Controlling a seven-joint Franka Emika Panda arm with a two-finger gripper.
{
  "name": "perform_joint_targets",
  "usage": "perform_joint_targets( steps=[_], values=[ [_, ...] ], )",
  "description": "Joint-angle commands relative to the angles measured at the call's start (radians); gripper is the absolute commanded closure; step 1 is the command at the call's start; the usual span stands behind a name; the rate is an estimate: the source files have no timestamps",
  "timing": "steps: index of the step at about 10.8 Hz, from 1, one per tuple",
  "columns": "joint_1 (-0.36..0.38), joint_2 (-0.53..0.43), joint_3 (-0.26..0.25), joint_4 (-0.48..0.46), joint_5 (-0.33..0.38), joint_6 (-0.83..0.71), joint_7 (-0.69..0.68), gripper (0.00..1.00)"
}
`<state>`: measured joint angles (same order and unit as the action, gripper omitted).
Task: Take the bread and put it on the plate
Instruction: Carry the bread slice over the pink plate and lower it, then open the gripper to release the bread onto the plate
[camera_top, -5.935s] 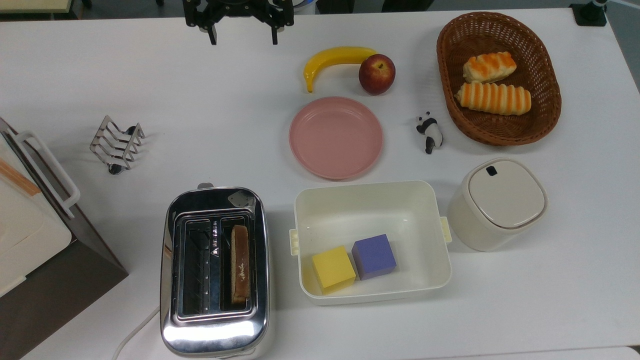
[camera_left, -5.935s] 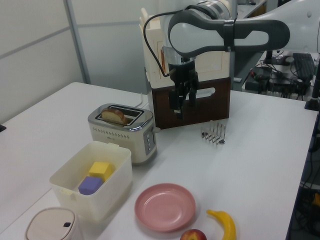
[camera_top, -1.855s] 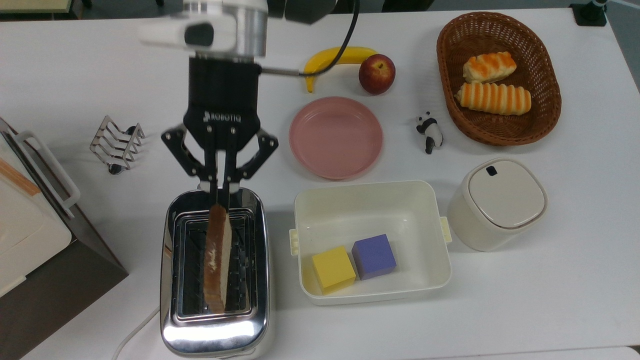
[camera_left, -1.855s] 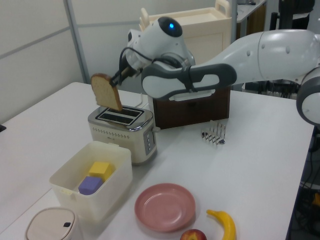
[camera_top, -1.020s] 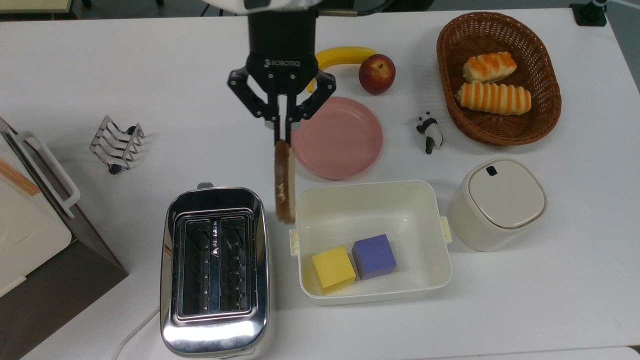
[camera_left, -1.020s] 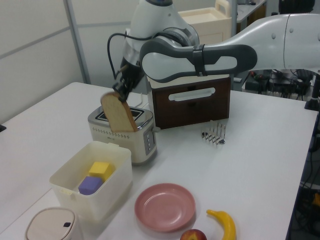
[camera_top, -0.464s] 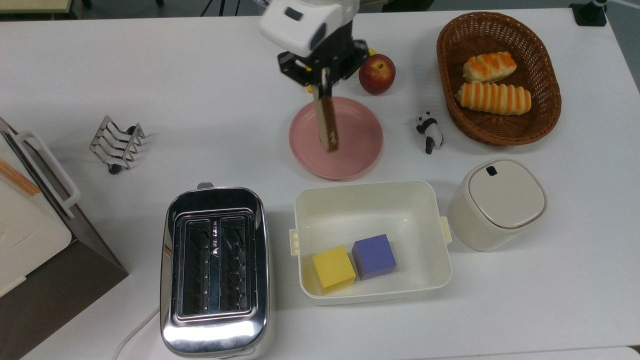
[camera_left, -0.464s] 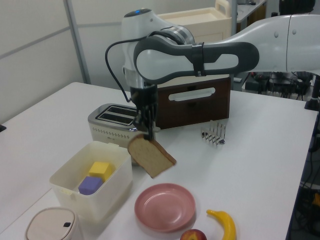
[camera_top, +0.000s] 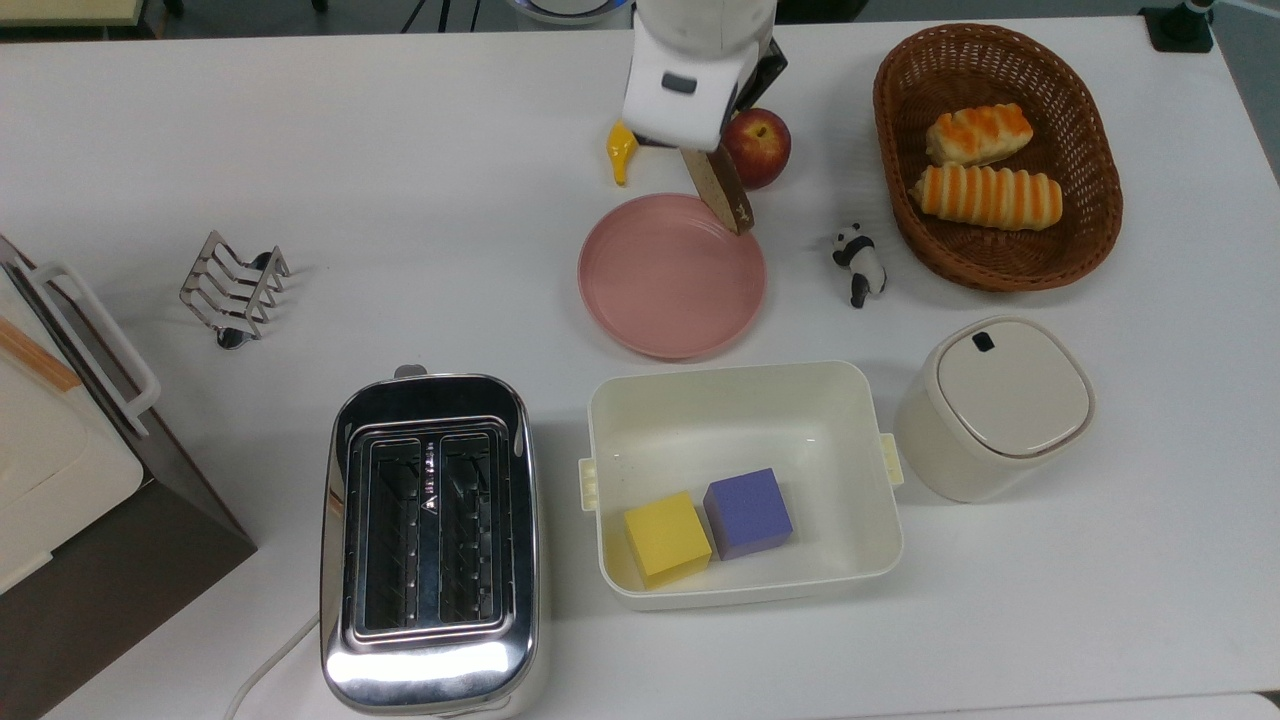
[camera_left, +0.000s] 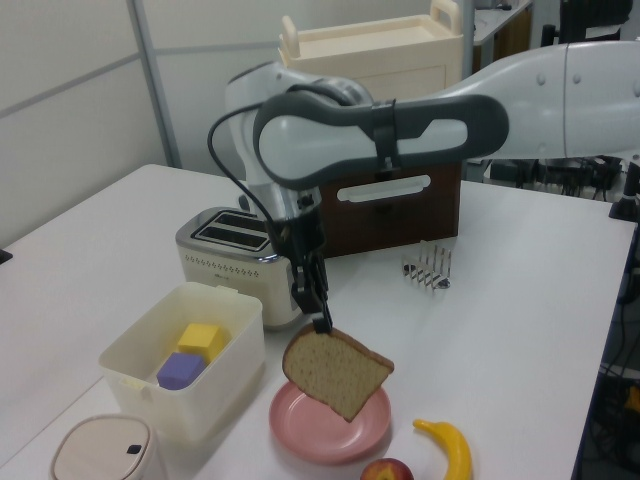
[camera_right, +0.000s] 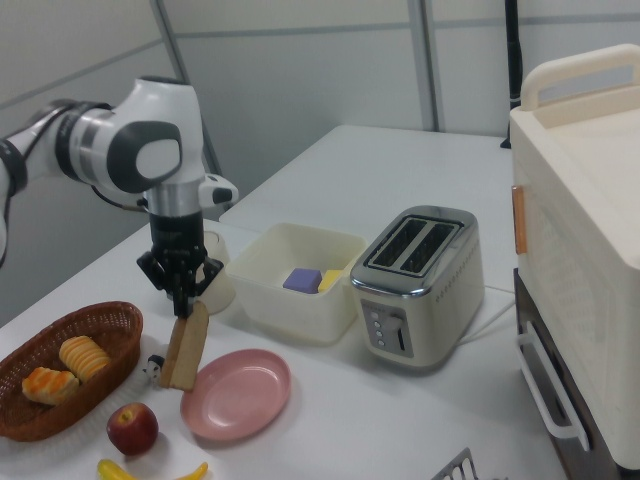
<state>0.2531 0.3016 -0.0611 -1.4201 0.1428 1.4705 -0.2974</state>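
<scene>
The bread, a brown slice with a darker crust, hangs by its top edge from my gripper, which is shut on it. In the top view the bread shows edge-on under the white wrist, over the upper right rim of the pink plate. The right view has the gripper pointing down, with the bread dangling tilted just left of the plate. In the left view the slice overlaps the plate.
The chrome toaster stands with both slots bare. Nearby are a cream tub holding two cubes, an apple, a banana, a panda figure, a basket of rolls, a lidded canister and a toast rack.
The gripper lifted the bread out of the toaster and carried it across to the plate. In the last half second it moved to the top view's upper right, onto the plate's rim, and sank lower.
</scene>
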Motion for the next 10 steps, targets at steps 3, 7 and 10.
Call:
perform_joint_targets(
  steps=[3, 7, 10],
  values=[
    [0.012, 0.128, -0.009, -0.010, -0.027, 0.039, -0.034, 0.00],
    [-0.017, 0.130, -0.026, -0.020, -0.129, 0.143, -0.017, 0.00],
    [-0.035, 0.120, -0.046, -0.013, -0.244, 0.145, 0.119, 0.00]
  ],
)
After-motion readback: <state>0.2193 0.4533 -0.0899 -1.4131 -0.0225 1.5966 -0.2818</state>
